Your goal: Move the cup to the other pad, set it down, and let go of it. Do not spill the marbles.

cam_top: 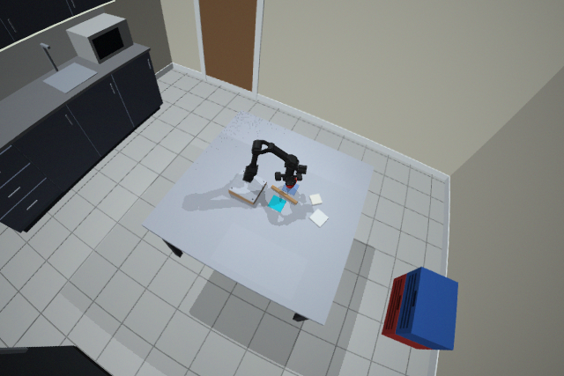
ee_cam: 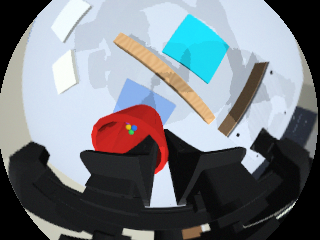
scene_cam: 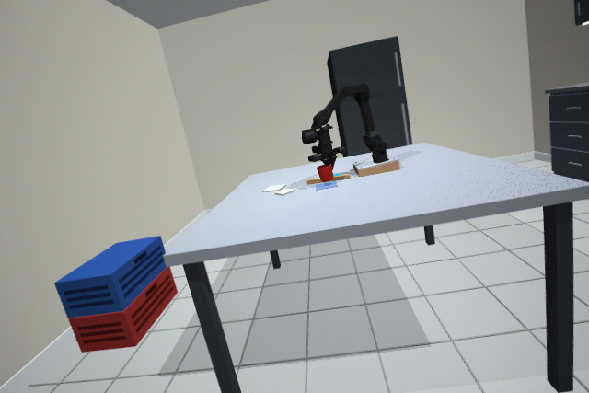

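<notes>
Tiled floor (cam_top: pixel 137 271) (scene_cam: pixel 332 331) spreads under pale table (cam_top: pixel 255 244) (scene_cam: pixel 285 231) (ee_cam: pixel 55 115). My black arm (cam_top: pixel 273 149) (scene_cam: pixel 363 112) arches above. Wooden bar (cam_top: pixel 291 199) (scene_cam: pixel 314 181) (ee_cam: pixel 165 75) lies between cyan pad (cam_top: pixel 277 203) (scene_cam: pixel 336 174) (ee_cam: pixel 196 47) and blue pad (cam_top: pixel 293 190) (scene_cam: pixel 326 186) (ee_cam: pixel 142 97). I have gripper (cam_top: pixel 290 180) (scene_cam: pixel 330 166) (ee_cam: pixel 160 132) nearly closed, clenched on wall of red cup (cam_top: pixel 290 186) (scene_cam: pixel 325 172) (ee_cam: pixel 155 122), tilted, just above blue pad. Coloured marbles (ee_cam: pixel 131 129) sit inside.
</notes>
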`<act>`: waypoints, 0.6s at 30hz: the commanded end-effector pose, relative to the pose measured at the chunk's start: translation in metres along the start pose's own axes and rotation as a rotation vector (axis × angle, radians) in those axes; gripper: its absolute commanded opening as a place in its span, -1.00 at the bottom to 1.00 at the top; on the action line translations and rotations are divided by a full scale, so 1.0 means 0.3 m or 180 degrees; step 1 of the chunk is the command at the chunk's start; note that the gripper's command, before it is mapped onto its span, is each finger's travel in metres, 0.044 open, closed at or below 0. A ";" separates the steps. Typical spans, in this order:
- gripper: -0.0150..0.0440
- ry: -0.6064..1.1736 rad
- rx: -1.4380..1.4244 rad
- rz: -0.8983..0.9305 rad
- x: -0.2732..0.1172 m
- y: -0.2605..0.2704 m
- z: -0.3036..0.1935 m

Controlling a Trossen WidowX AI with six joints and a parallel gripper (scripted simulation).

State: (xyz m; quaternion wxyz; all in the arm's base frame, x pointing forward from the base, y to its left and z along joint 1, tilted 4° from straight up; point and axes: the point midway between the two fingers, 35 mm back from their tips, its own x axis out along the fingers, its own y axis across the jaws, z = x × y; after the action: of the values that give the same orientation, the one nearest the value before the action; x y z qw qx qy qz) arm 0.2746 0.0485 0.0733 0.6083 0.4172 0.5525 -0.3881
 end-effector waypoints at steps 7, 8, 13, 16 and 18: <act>-0.49 0.0001 0.0005 0.0038 -0.067 0.000 0.002; -0.49 0.0001 0.0005 0.0038 -0.067 -0.001 0.002; -0.49 -0.0005 0.0002 0.0031 -0.059 -0.001 0.002; -0.49 -0.0005 0.0002 0.0031 -0.059 -0.001 0.002; -0.49 -0.0005 0.0002 0.0031 -0.059 -0.001 0.002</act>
State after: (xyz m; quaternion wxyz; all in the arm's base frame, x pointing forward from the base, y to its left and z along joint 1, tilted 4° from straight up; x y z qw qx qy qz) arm 0.2727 0.0479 0.0909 0.6103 0.4197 0.5500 -0.3859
